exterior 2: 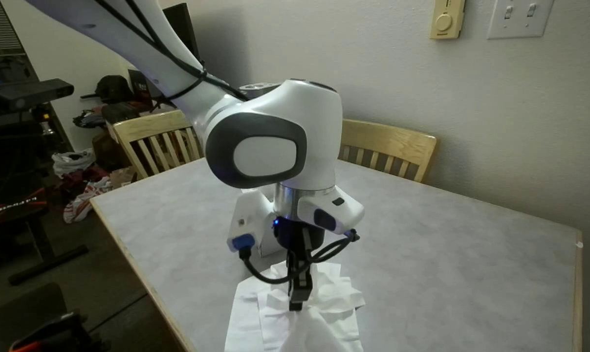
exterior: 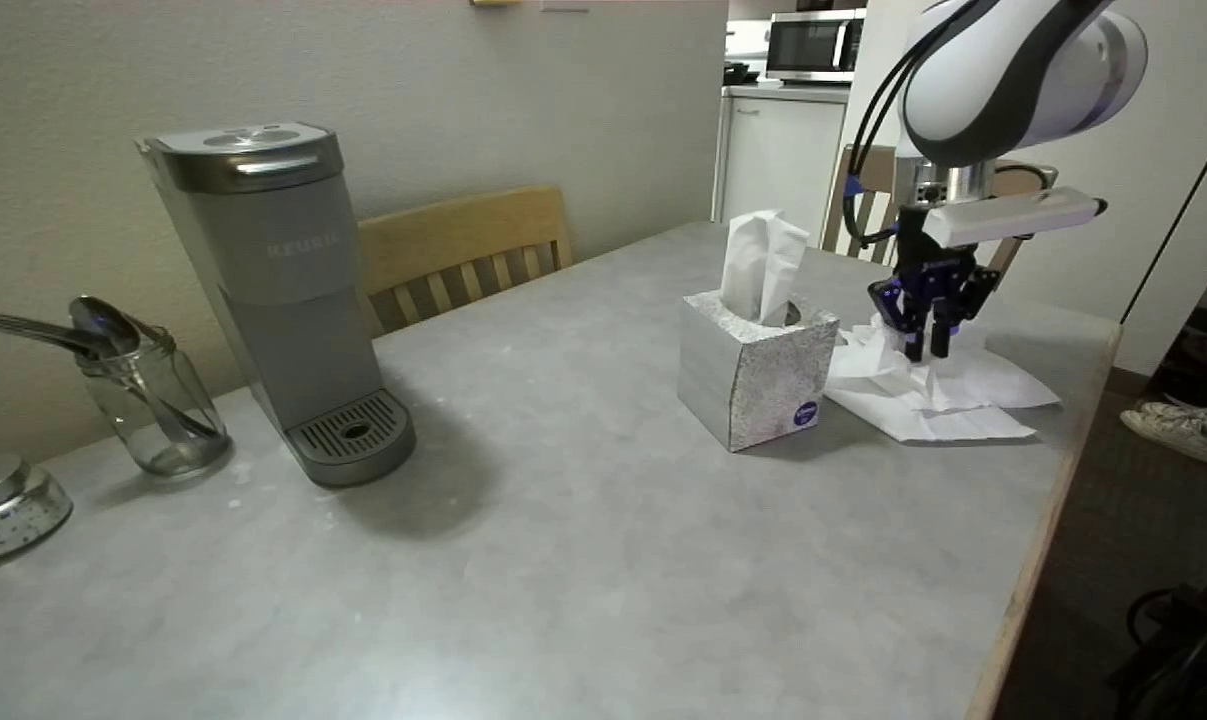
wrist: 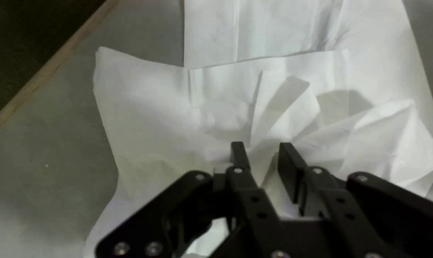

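My gripper (wrist: 262,144) points down over a loose pile of white tissues (wrist: 148,107), its two black fingers parted by a narrow gap. Crumpled tissue shows below and between the fingers, but nothing is pinched by them in the wrist view. In an exterior view the fingertips of the gripper (exterior: 926,350) are low at the tissue pile (exterior: 963,425); whether they touch it I cannot tell. Beside the pile stands a grey-white tissue box (exterior: 783,385), one tissue (exterior: 761,265) sticking up from its top. From another side, the gripper (exterior 2: 295,305) hides part of the tissues (exterior 2: 246,318).
A grey Keurig coffee maker (exterior: 308,270) stands across the table (exterior: 563,560), near a glass jar of cutlery (exterior: 178,430) and a small lidded jar (exterior: 13,510). Wooden chairs (exterior 2: 387,146) line the far sides. The table's wooden edge (wrist: 55,68) runs close to the tissues.
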`<control>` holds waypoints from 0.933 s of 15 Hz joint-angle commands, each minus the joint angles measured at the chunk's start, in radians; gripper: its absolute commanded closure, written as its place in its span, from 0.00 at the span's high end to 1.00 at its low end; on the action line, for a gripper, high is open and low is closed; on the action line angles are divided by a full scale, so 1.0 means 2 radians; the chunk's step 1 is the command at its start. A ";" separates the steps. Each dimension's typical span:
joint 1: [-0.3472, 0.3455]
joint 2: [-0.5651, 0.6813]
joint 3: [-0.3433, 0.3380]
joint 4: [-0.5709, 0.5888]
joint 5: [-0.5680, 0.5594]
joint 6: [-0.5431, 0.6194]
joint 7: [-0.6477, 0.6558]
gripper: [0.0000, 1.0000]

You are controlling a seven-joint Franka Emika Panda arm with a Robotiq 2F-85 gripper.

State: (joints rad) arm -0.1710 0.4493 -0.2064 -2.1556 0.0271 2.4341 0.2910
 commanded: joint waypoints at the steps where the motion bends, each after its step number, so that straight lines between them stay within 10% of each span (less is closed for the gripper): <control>1: 0.009 -0.028 -0.004 -0.002 -0.001 -0.008 -0.001 0.61; 6: 0.022 -0.087 -0.005 -0.010 -0.010 -0.023 0.012 0.97; 14: 0.030 -0.199 0.006 -0.003 -0.032 -0.104 0.035 1.00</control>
State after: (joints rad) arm -0.1114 0.1287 -0.2055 -2.1502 -0.0144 2.2965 0.3441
